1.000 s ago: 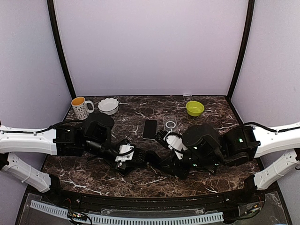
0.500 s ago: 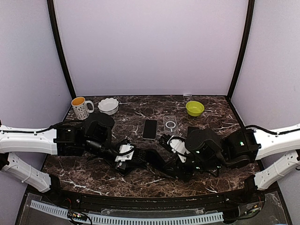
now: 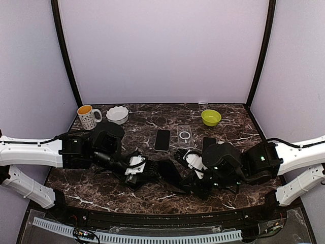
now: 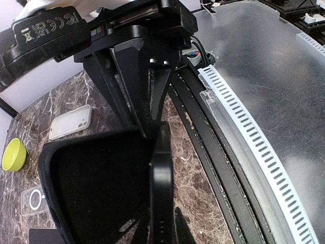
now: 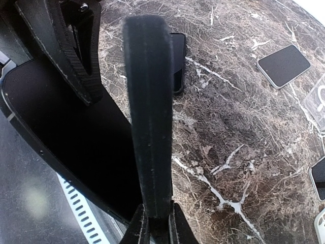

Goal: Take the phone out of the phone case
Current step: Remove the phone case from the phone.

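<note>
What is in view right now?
mug: 1, white, far left
white bowl: 1, white, beside mug
green bowl: 1, green, far right
phone: 1, black, centre
clear case: 1, clear, right of phone
dark slab: 1, black, right of clear case, part hidden
white case: 1, white, table's right side
black case: 1, black, in left pincer
table: 1, dark marble
left pincer: 1, black, shut on black case
right pincer: 1, black, shut, hold unclear

Polished dark marble-look table (image 3: pixel 143 120), matt black phone case (image 4: pixel 96 195), perhaps rubbery, clear glossy plastic case (image 3: pixel 185 135)
</note>
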